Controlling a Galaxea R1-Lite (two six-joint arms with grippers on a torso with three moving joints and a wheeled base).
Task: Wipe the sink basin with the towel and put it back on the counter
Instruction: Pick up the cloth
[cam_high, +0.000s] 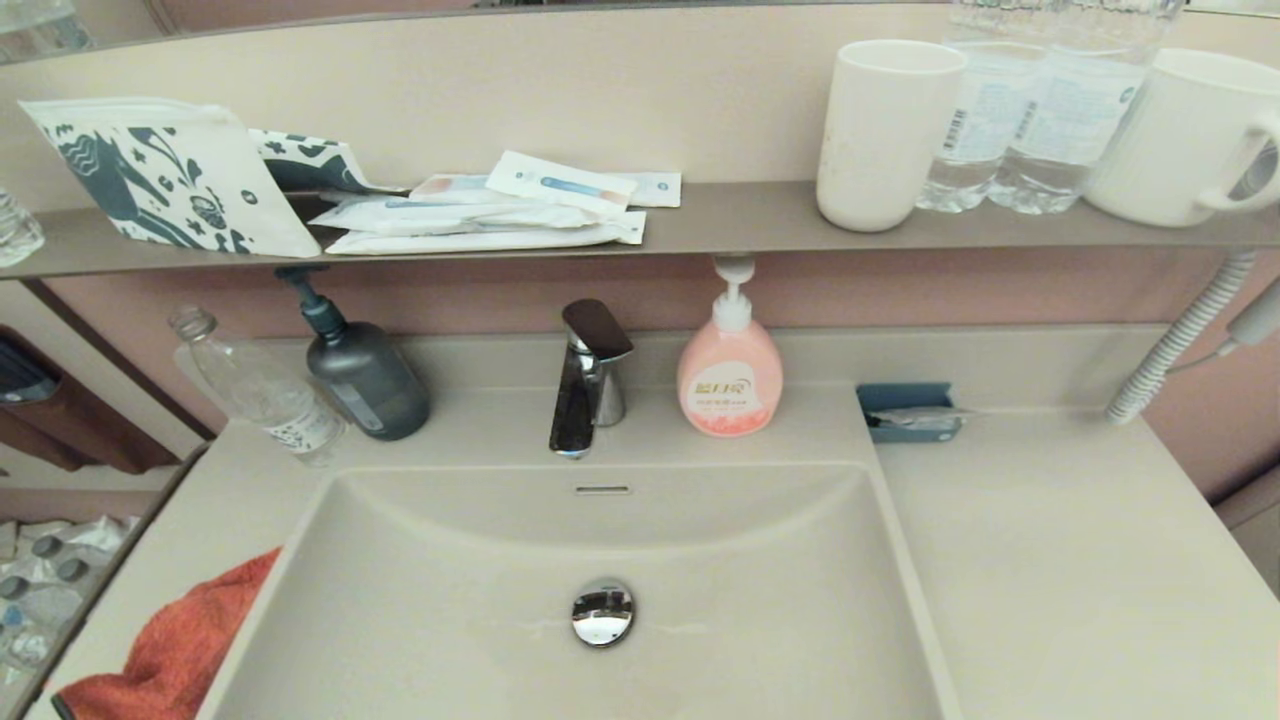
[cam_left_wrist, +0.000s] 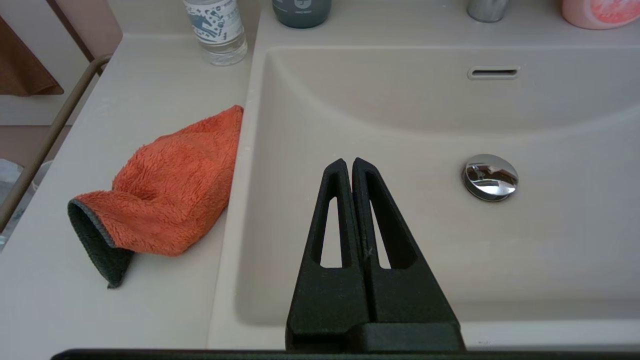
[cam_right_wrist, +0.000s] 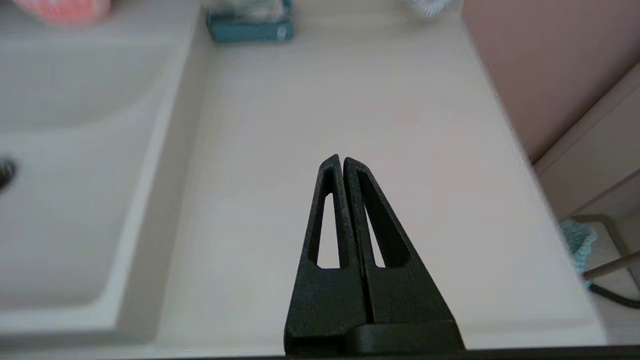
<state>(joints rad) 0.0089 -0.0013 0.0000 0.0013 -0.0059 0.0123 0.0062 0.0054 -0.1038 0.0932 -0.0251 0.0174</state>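
Note:
The orange-red towel (cam_high: 175, 640) (cam_left_wrist: 170, 185) lies crumpled on the beige counter (cam_high: 1080, 580) (cam_left_wrist: 140, 90) left of the sink basin (cam_high: 480, 600) (cam_left_wrist: 400, 115), one corner at the basin's rim. The basin holds a chrome drain plug (cam_high: 603, 612) (cam_left_wrist: 490, 177) and an overflow slot (cam_high: 602, 489) (cam_left_wrist: 494, 73). My left gripper (cam_left_wrist: 349, 162) hangs shut and empty over the basin's near left part, apart from the towel. My right gripper (cam_right_wrist: 341, 160) is shut and empty above the counter (cam_right_wrist: 350, 100) right of the basin (cam_right_wrist: 60, 175). Neither gripper shows in the head view.
Behind the basin stand a chrome faucet (cam_high: 588, 375), a pink soap pump bottle (cam_high: 730, 365), a dark pump bottle (cam_high: 360, 370) and a clear water bottle (cam_high: 255, 385). A blue tray (cam_high: 910, 410) sits at the back right. The grey-brown shelf (cam_high: 740, 225) above carries cups, bottles and packets.

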